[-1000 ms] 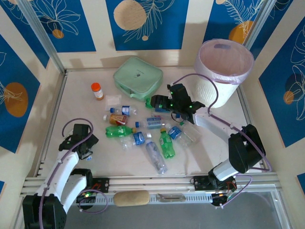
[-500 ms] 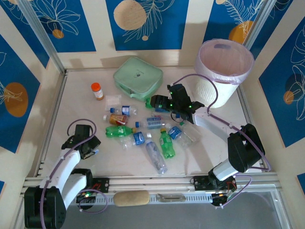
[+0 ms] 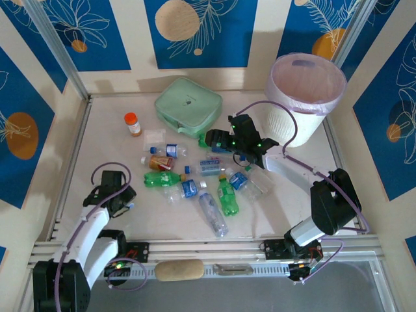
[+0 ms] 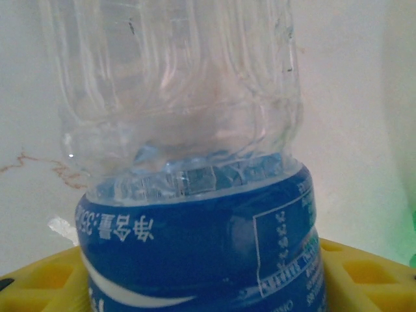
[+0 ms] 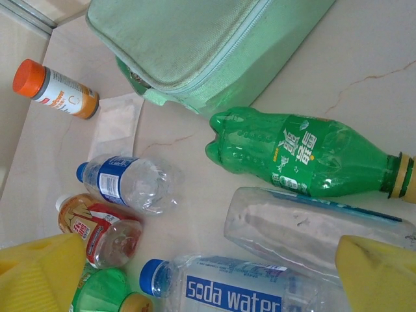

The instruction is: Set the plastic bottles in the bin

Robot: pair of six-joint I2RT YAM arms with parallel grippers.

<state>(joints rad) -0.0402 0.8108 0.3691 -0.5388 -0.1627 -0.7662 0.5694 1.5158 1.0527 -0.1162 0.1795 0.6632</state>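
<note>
A clear bottle with a blue label [image 4: 195, 234] sits between the yellow fingers [image 4: 367, 276] of my left gripper [image 4: 201, 276], which is shut on its labelled part. That gripper [image 3: 116, 195] is low over the table at the near left. Several plastic bottles lie in a heap mid-table, among them a green one [image 3: 162, 178], another green one [image 3: 227, 197] and a clear one [image 3: 213, 216]. My right gripper [image 3: 218, 140] hangs open above the heap's far side, over a soda water bottle [image 5: 227, 289], a clear bottle [image 5: 305, 231] and a green bottle [image 5: 305, 156]. The white bin [image 3: 305, 91] stands at the far right.
A mint-green pouch [image 3: 188, 106] lies at the far middle, beside the right gripper. An orange-capped pill bottle [image 3: 132, 123] and a small flat white packet sit left of it. A red-labelled bottle [image 5: 97, 227] lies in the heap. Walls close the table's sides.
My left gripper has closed from wide open onto the blue-labelled bottle and its arm has shifted slightly. The right arm and the heap have not moved.
</note>
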